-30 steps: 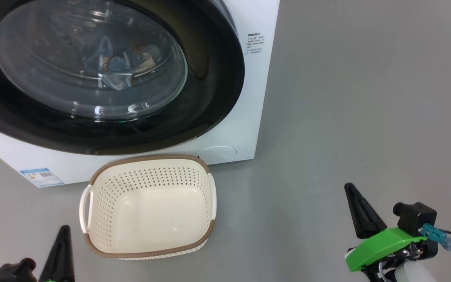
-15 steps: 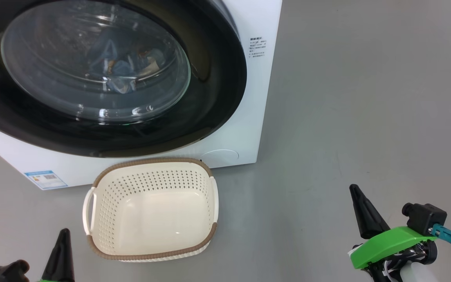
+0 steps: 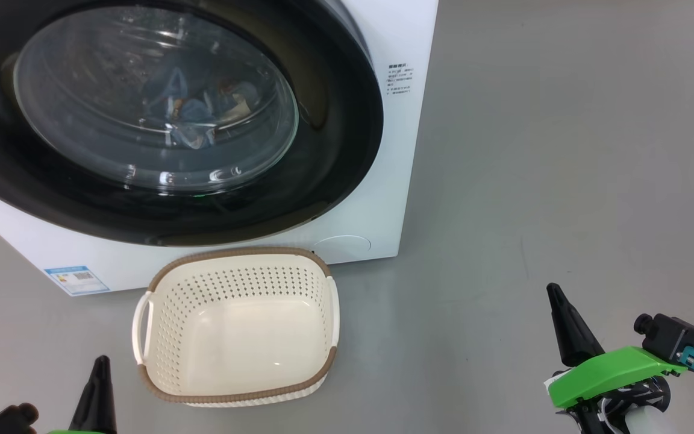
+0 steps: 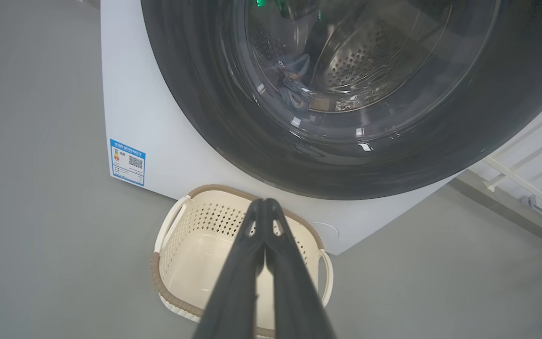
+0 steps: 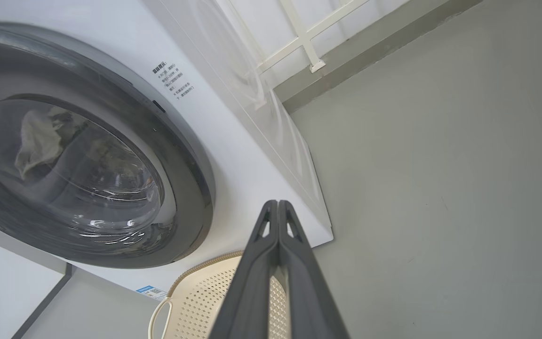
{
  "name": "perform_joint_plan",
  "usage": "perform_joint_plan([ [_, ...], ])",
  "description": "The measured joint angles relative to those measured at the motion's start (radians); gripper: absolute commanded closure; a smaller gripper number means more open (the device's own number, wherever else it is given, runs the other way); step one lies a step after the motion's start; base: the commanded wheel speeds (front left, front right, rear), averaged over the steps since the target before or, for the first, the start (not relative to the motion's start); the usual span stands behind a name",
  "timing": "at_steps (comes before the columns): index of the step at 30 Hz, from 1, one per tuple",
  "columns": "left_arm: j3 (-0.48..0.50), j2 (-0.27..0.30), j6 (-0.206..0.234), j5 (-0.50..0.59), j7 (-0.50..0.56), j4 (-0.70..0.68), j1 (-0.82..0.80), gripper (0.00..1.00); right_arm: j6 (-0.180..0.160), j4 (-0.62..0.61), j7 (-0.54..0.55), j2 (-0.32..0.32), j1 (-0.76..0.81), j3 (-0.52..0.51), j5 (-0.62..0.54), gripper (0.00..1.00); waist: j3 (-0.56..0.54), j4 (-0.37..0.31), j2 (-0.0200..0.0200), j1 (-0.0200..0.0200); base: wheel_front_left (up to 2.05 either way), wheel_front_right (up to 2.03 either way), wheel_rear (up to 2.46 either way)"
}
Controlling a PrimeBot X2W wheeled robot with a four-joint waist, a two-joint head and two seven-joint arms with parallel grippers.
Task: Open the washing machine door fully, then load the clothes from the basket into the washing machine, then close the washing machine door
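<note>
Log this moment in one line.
door shut | clothes inside | basket empty | left gripper shut | right gripper shut

No word or number is clear enough to read. The big white boxy front-loading washing machine (image 3: 383,193) bears a small blue rectangular label sticker (image 4: 128,161), above and left of the left hand (image 4: 264,203), with a square code and coloured bars. A few lines of tiny dark print (image 5: 173,80) stand on its white front, above and left of the right hand (image 5: 278,203).
</note>
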Motion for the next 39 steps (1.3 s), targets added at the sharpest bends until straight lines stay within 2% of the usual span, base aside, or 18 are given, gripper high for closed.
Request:
perform_joint_plan([
  [39,0.018,-0.028,0.000,-0.391,0.115,0.007,-0.020,1.00,0.000,-0.046,0.111,0.017,0.040,-0.067,0.385,1.00,-0.045,0.021,0.0000,-0.0001,0.00,0.00,0.00],
])
